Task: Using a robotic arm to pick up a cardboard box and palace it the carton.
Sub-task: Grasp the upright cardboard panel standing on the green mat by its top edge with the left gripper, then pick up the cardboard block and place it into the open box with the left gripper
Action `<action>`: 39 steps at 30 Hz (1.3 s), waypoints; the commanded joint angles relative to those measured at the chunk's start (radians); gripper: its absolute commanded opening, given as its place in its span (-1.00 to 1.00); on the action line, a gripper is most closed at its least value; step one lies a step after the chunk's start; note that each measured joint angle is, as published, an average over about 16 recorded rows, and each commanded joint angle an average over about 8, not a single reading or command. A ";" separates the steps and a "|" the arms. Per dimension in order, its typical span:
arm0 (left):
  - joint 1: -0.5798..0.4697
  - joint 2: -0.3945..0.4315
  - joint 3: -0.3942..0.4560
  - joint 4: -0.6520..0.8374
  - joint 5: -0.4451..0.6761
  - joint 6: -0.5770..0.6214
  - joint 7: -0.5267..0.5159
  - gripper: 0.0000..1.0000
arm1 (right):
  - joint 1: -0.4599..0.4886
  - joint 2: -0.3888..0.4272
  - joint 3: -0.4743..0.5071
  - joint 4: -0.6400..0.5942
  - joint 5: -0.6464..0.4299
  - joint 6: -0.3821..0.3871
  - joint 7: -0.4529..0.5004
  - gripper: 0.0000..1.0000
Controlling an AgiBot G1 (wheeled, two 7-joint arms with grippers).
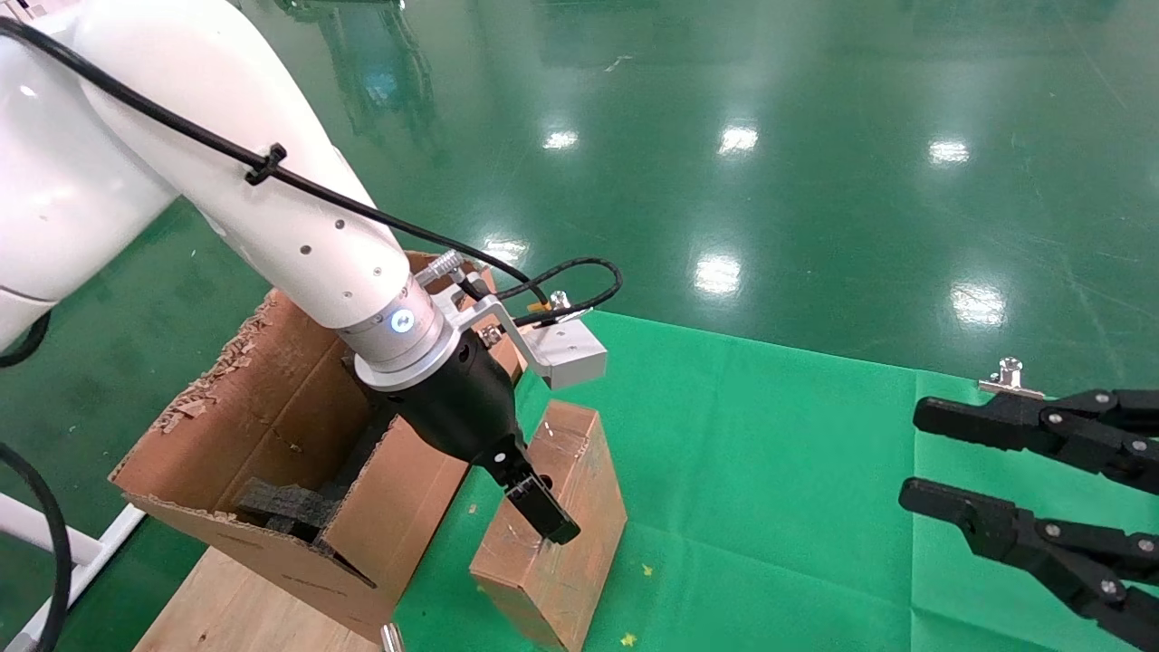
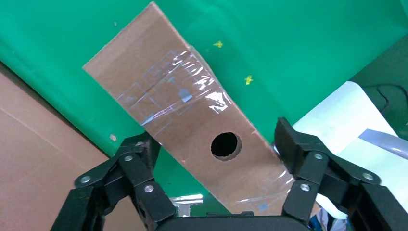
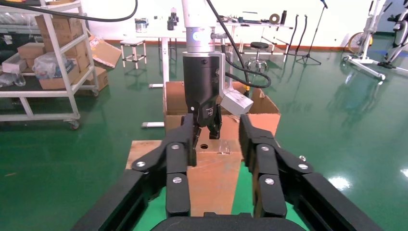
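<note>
The small brown cardboard box (image 1: 579,480) stands on its edge on the green cloth, its taped narrow face with the round hole turned up (image 2: 178,96). My left gripper (image 1: 536,509) on the white arm hangs right over that face, open. Its fingers straddle the box near the hole with small gaps on both sides (image 2: 216,144). The large carton (image 1: 272,380) with ragged flaps and black foam (image 1: 281,503) stands just left of the box. My right gripper (image 1: 913,455) is open and empty at the far right. The right wrist view shows the box (image 3: 211,168), the left gripper (image 3: 204,130) and the carton (image 3: 260,113).
The green cloth (image 1: 770,471) covers the table between the box and my right gripper. A bare wooden surface (image 1: 226,607) lies under the carton. The shiny green floor (image 1: 724,136) lies beyond. A shelf rack with boxes (image 3: 48,57) stands far off.
</note>
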 commanded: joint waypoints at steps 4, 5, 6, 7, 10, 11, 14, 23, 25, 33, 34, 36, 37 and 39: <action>0.001 0.000 -0.002 0.001 -0.001 0.000 0.000 -1.00 | 0.000 0.000 0.000 0.000 0.000 0.000 0.000 1.00; 0.001 0.000 -0.002 0.001 -0.001 0.000 0.000 -1.00 | 0.000 0.000 0.000 0.000 0.000 0.000 0.000 1.00; 0.001 -0.001 -0.002 0.001 -0.001 -0.001 0.001 -1.00 | 0.000 0.000 0.000 0.000 0.000 0.000 0.000 1.00; 0.001 -0.001 -0.002 0.001 -0.001 -0.003 0.001 -1.00 | 0.000 0.000 0.000 0.000 0.000 0.000 0.000 1.00; -0.003 -0.005 -0.001 -0.006 0.006 -0.010 0.007 -1.00 | 0.000 0.000 0.000 0.000 0.000 0.000 0.000 1.00; -0.007 -0.009 -0.001 -0.010 0.010 -0.013 0.010 -1.00 | 0.000 0.000 0.000 0.000 0.000 0.000 0.000 1.00; -0.021 -0.030 -0.006 -0.026 0.017 -0.028 0.026 -1.00 | 0.000 0.000 0.000 0.000 0.000 0.000 0.000 1.00; -0.106 -0.156 -0.091 0.013 -0.040 -0.073 0.144 -1.00 | 0.000 0.000 0.000 0.000 0.000 0.000 0.000 1.00; -0.145 -0.184 -0.114 0.045 -0.040 -0.078 0.183 -1.00 | 0.000 0.000 0.000 0.000 0.000 0.000 0.000 1.00; -0.310 -0.275 -0.176 0.195 0.006 -0.066 0.360 -1.00 | 0.000 0.000 0.000 0.000 0.000 0.000 0.000 1.00; -0.329 -0.284 -0.179 0.215 0.016 -0.059 0.382 -1.00 | 0.000 0.000 0.000 0.000 0.000 0.000 0.000 1.00; -0.365 -0.301 -0.180 0.257 0.039 -0.043 0.425 -1.00 | 0.000 0.000 0.000 0.000 0.000 0.000 0.000 1.00; -0.379 -0.308 -0.177 0.277 0.054 -0.035 0.447 -1.00 | 0.000 0.000 0.000 0.000 0.000 0.000 0.000 1.00; -0.399 -0.320 -0.165 0.317 0.088 -0.022 0.490 -1.00 | 0.000 0.000 0.000 0.000 0.000 0.000 0.000 1.00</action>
